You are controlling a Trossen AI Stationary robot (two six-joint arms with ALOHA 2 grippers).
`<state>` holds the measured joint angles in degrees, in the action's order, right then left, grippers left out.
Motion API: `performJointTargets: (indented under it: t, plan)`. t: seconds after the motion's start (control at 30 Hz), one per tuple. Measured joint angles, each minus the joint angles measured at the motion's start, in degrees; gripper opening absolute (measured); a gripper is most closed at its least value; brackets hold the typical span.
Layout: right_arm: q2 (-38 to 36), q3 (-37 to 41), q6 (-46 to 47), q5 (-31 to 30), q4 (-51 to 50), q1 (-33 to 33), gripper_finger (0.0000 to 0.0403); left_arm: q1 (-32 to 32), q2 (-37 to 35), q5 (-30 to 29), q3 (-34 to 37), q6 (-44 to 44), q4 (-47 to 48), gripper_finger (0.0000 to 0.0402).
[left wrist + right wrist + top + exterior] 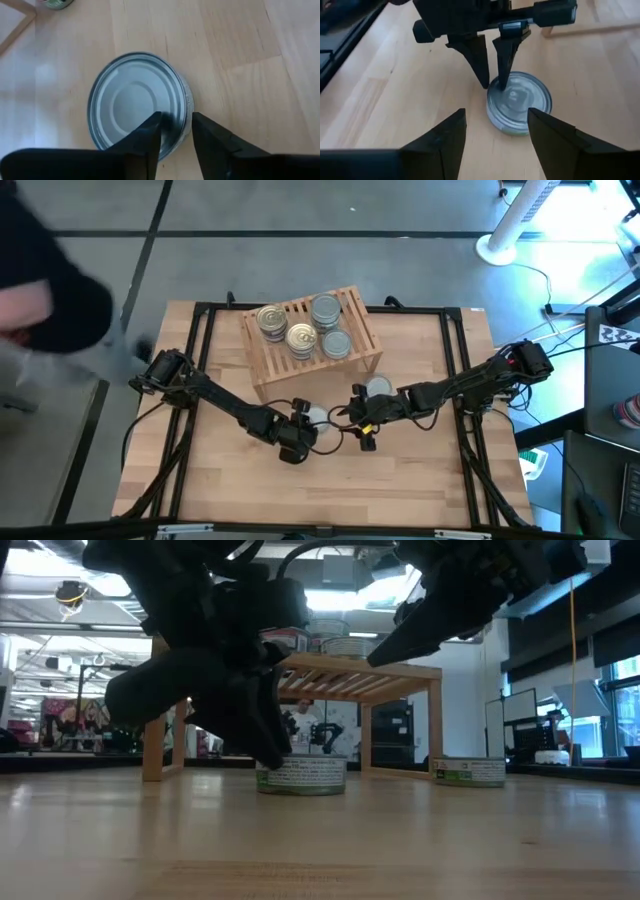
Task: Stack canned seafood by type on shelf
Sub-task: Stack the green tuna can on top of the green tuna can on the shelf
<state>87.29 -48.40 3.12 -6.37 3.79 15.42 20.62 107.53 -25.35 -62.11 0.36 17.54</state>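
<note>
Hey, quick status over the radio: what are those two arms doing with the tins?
Left end effector closing on rim of silver tin on table. Right end effector open, hovering close. More than four tins on shelf. Second tin beside, nothing blocking.

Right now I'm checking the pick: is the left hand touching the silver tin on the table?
Touching. The left wrist view shows the left hand with its fingers straddling the tin's rim, one on the lid and one outside the wall.
</note>
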Motion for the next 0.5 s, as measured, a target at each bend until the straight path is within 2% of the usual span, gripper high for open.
performJointTargets:
  t: [0.2,0.5]
  plan:
    - [1.0,0.0,-0.6,0.0,0.6,0.0,0.0209,0.0,0.0,0.0,0.0,1.1,0.0,0.0088]
    - [8.7,0.0,-2.1,2.8,6.1,0.0,0.0209,0.0,0.0,0.3,-0.1,2.2,0.0,0.0041]
